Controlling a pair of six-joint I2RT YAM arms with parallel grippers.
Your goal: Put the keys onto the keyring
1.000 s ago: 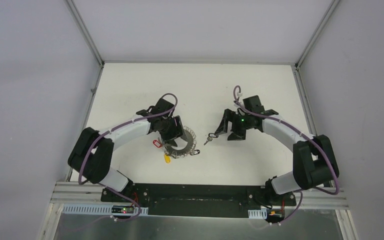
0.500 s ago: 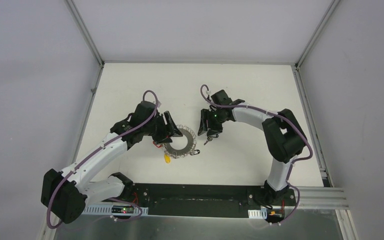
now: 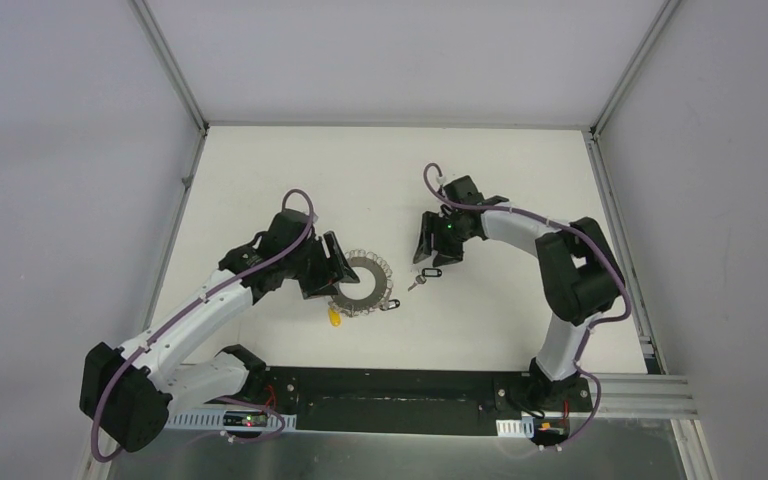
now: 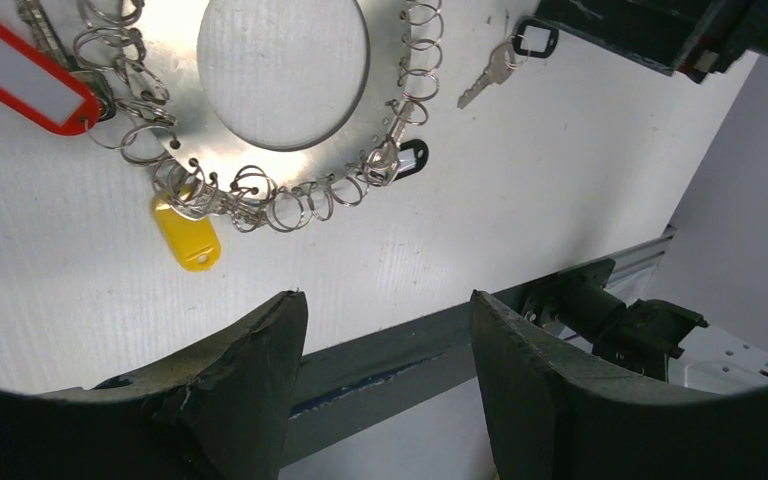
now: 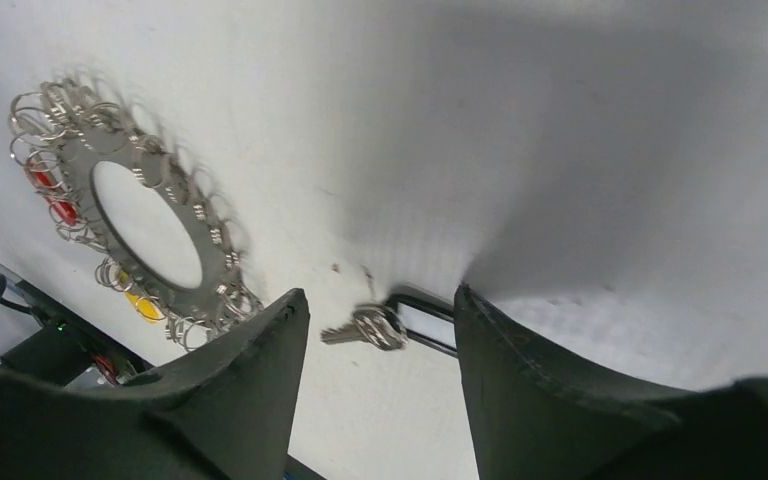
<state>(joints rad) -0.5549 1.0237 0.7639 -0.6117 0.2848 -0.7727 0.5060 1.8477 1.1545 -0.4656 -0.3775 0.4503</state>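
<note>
Near the middle of the white table (image 3: 260, 170), a little toward its near edge, lies the large flat grey metal keyring (image 3: 372, 292), its outer edge lined with small silver wire loops (image 4: 290, 205). An oblong red plastic tag (image 4: 20, 75) hangs from its left side and an oblong yellow plastic tag (image 3: 335, 318) from its near side. Also on the near side, a small black-tagged key (image 4: 410, 158) sits among the loops. To the right of the ring, apart from it, a small silver loose key (image 5: 365, 328) with a black-rimmed tag lies flat on the table. The right gripper (image 5: 375, 310) stands over this key with its jaws apart, the key lying in the gap and neither finger seen touching it. The left gripper (image 4: 388, 330) hangs at the ring's left edge, its jaws apart and nothing between them.
</note>
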